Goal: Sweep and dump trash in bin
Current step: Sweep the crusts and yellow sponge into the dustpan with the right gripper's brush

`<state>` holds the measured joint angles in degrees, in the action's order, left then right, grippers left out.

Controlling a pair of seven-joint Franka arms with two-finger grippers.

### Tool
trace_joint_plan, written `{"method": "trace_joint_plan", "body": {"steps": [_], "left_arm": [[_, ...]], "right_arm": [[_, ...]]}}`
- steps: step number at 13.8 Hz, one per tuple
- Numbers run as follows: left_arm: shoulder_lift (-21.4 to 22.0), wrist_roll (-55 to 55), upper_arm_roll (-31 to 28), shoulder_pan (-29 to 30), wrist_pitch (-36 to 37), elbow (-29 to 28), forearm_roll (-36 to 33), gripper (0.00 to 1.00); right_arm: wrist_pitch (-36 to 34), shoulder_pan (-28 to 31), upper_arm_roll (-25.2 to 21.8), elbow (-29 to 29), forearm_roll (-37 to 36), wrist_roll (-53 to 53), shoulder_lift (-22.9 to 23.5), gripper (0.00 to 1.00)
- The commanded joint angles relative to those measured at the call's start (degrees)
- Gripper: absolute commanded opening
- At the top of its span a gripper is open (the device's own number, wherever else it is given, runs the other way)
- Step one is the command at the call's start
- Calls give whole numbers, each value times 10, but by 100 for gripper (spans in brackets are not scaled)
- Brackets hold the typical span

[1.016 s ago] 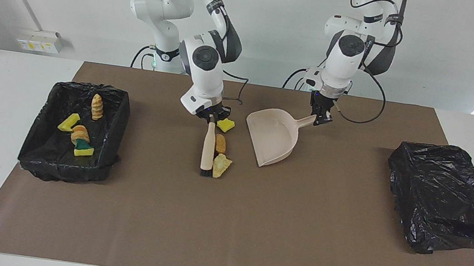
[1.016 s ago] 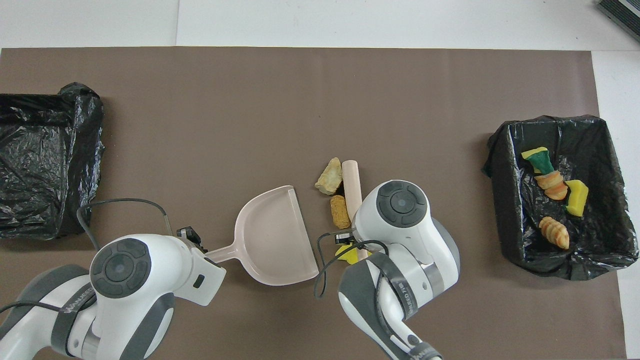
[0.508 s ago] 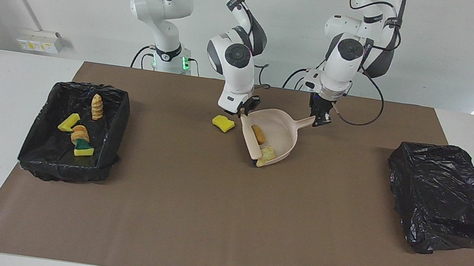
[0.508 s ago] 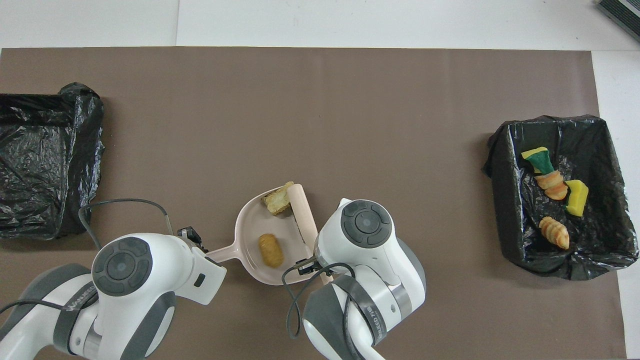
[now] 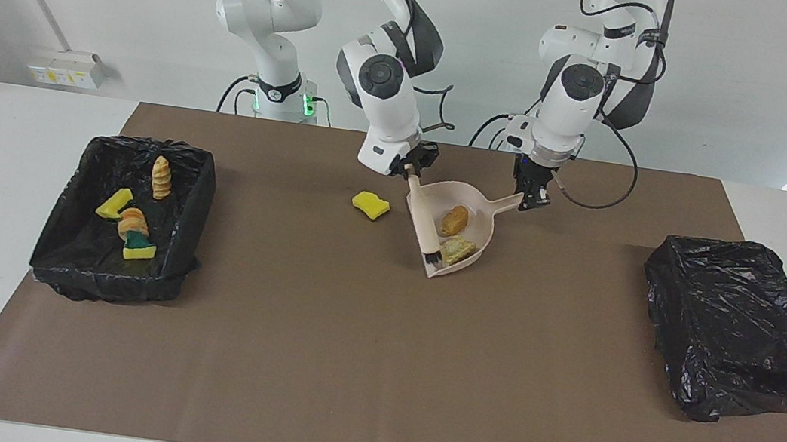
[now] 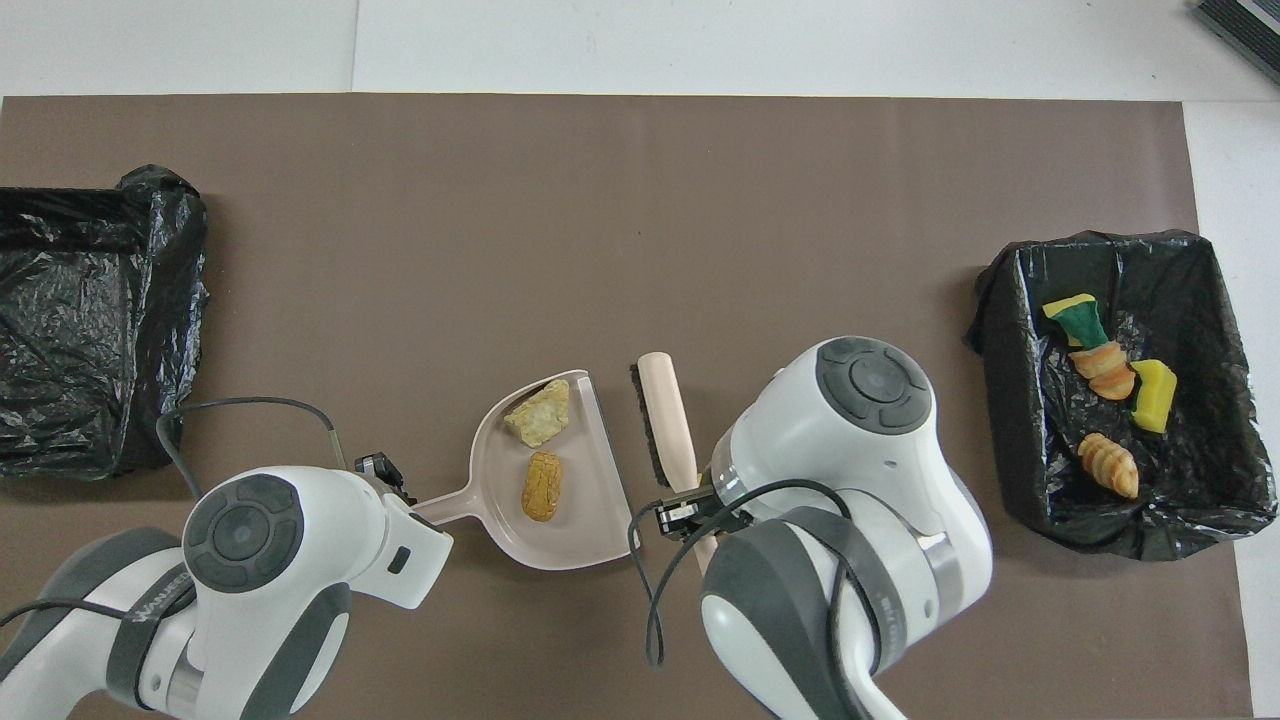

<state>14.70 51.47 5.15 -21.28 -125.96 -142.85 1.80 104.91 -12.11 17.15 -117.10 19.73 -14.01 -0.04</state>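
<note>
White "Wanused"-like lettering [image 6: 150, 612], barely legible

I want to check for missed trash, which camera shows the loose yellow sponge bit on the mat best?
The facing view: the yellow sponge bit lies in plain sight on the mat, beside the dustpan, toward the right arm's end. In the overhead view the right arm covers it entirely.

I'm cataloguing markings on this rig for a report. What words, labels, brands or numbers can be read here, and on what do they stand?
Grey strap of the left arm: printed lettering, too blurred to read.
Grey strap of the right arm: printed lettering, too blurred to read.
Wall box with yellow stickers: print too small to read.
Dustpan, brush, bin: no text.
</note>
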Motion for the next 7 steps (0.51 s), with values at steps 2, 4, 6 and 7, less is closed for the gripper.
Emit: {"method": "trace_joint_plan", "body": {"steps": [2,4,6,7], "left_arm": [[2,-4,-5,-9,-12,-9,7,0],[3,-5,-5,-9,-9,-9,7,0],[2,-2,-5,-7,-10,-9,7,0],[0,-1,-5,-4,-12,-9,13,0]], "right_arm": [[-15,-6,8,-101,-37,-104,-96,0],[-9,-10,10,-159,-37,-170,-139,0],[-9,-12,10,-193,-37,-237,-166,0],[-2,-19,12,-213,-30,-279,-173,0]]}}
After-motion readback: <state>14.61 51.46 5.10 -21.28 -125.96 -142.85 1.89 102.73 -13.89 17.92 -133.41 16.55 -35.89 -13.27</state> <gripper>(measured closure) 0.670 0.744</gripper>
